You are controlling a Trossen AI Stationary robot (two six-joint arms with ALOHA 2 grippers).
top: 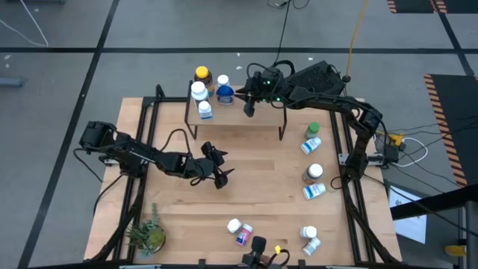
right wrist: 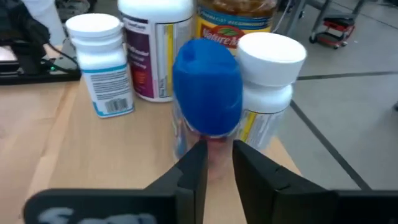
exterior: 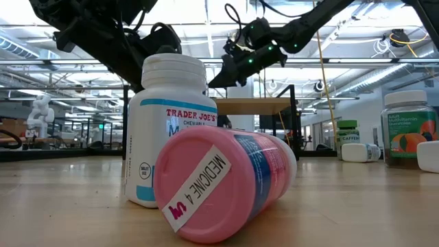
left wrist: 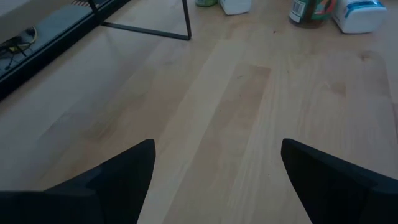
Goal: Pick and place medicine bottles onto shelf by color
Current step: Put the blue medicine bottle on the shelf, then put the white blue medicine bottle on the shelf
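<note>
The shelf (top: 258,119) stands at the table's far side. On its left part stand several medicine bottles: an amber one with a yellow cap (top: 202,73), white ones (top: 198,90) and a blue-capped one (top: 224,93). My right gripper (top: 249,107) hovers over the shelf just right of them. In its wrist view the fingers (right wrist: 217,158) stand nearly together, with only a slit and nothing between them, just short of the blue-capped bottle (right wrist: 207,87). My left gripper (top: 221,167) hangs open over the bare middle of the table (left wrist: 217,146). Other bottles stand and lie on the table.
Along the table's right side are a green-capped bottle (top: 312,129) and white ones (top: 314,173). Near the front edge are a pink-capped bottle (exterior: 219,185), a white one (exterior: 171,123) and two more (top: 310,239). A small potted plant (top: 147,235) is at the near left.
</note>
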